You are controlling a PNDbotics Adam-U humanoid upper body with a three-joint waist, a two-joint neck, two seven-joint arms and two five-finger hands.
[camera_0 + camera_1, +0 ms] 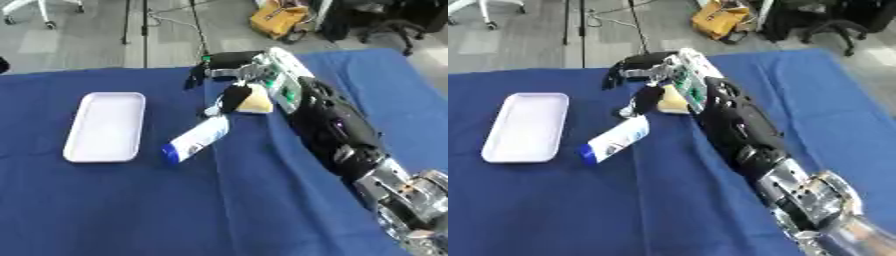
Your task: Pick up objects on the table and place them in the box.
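Observation:
My right hand reaches across the blue table from the lower right, fingers open and stretched out to the left, past a pale yellow object. Its thumb hangs beside that object, which the hand partly hides, so I cannot tell if it is pinched. A white bottle with a blue cap lies on its side just below the hand, cap toward the lower left. The white shallow box lies at the left of the table, with nothing in it. The left hand does not show.
The blue cloth covers the whole table. Beyond the far edge is grey floor with a yellow bag, stand legs and a black chair.

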